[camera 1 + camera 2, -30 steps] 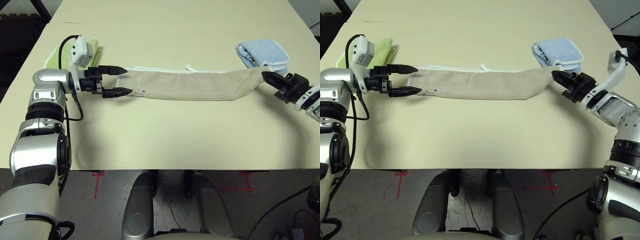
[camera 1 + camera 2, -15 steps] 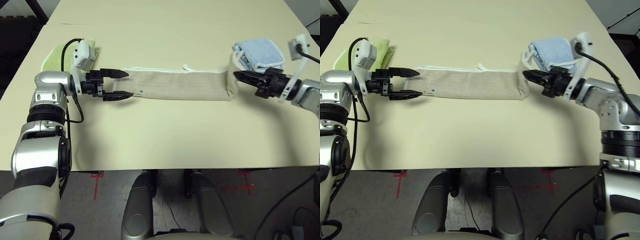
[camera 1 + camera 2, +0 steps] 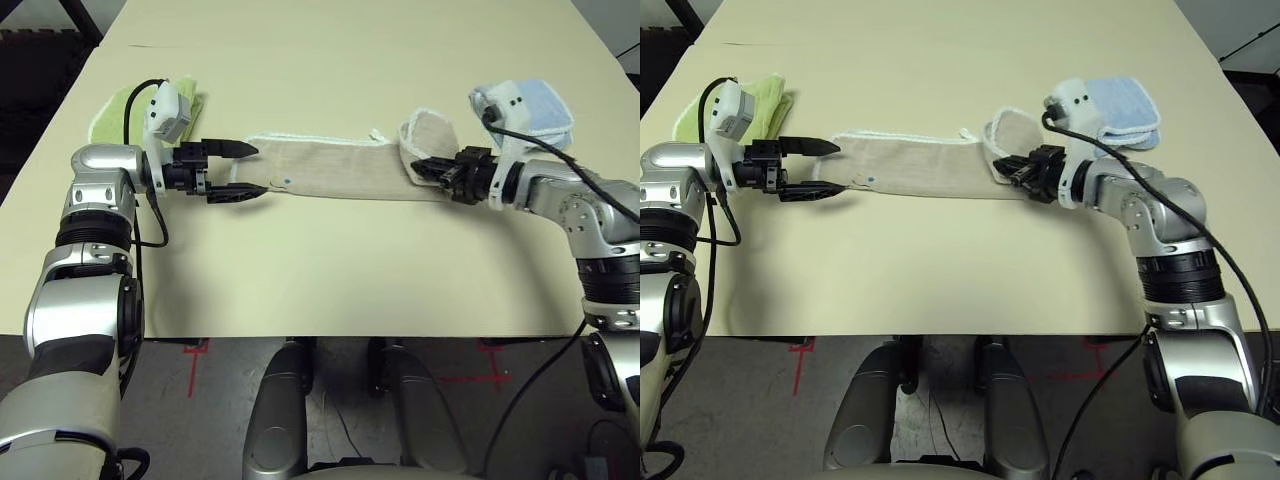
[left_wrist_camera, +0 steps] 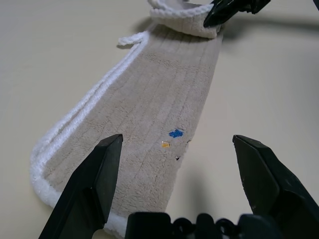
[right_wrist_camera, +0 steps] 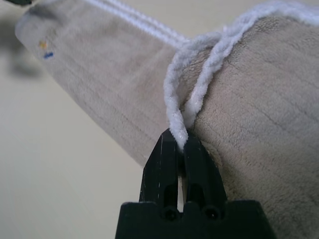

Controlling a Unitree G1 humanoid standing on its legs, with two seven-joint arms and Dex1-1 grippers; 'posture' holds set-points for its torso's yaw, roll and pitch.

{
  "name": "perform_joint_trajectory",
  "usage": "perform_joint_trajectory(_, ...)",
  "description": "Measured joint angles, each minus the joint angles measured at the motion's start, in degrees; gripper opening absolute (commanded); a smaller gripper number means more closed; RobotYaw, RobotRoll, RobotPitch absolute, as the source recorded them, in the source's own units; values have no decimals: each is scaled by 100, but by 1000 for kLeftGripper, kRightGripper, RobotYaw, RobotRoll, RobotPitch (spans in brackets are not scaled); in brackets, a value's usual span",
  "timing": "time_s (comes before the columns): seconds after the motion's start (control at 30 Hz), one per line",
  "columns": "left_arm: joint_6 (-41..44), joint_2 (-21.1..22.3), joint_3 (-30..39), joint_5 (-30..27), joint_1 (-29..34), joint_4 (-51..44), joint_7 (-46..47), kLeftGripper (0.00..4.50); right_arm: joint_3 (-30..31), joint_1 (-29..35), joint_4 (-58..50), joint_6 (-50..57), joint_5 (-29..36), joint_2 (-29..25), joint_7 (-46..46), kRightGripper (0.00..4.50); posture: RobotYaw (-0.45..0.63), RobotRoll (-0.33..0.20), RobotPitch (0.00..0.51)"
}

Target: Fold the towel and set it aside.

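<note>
The towel (image 3: pixel 330 168) is lying on the table (image 3: pixel 330 270) as a long, narrow folded strip, its long axis running left to right across the robot's front. It is beige terry cloth with fine lengthwise ribs and a white corded edging along the far side; a small white loop (image 3: pixel 377 134) is sticking out of that far edge, and small blue and yellow marks are showing near the left end. The right gripper (image 3: pixel 424 171) is pinching the towel's right end, fingers clenched on the white edging, with that end lifted and curled over toward the left above the flat strip. The left gripper (image 3: pixel 242 169) is pointing right at the left end, fingers spread wide on either side of the strip, grasping nothing. A green towel (image 3: pixel 118 108) is lying behind the left arm and a blue towel (image 3: pixel 540 105) behind the right.
</note>
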Motion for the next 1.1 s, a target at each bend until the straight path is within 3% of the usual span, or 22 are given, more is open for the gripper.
perform_joint_trajectory(0.13, 4, -3, 0, 0, 0, 0, 6, 4500, 109, -79, 27, -59, -240, 236, -68, 45, 20, 0, 240)
perform_joint_trajectory(0.23, 5, -12, 0, 0, 0, 0, 8, 4500, 236, -157, 35, -117, -399, 300, -53, 865, 21, 0, 239)
perform_joint_trajectory(0.57, 8, -14, 0, 0, 0, -1, 12, 4500, 837, -166, 16, -1610, -973, 24, 1035, 4480, 16, 0, 235)
perform_joint_trajectory(0.83, 14, -27, -1, -1, 0, -1, 22, 4500, 64, 212, 351, -3346, -622, -214, 2198, 4480, 12, 0, 235)
perform_joint_trajectory(0.97, 23, -32, -1, -1, 2, -4, 24, 4500, -757, 98, 1496, -4275, -337, -258, 2499, 4480, 17, 0, 236)
perform_joint_trajectory(1.1, 35, -39, -1, -2, 4, -10, 25, 4500, -1041, -208, 2797, -5170, -371, -343, 2920, 4480, 16, 0, 235)
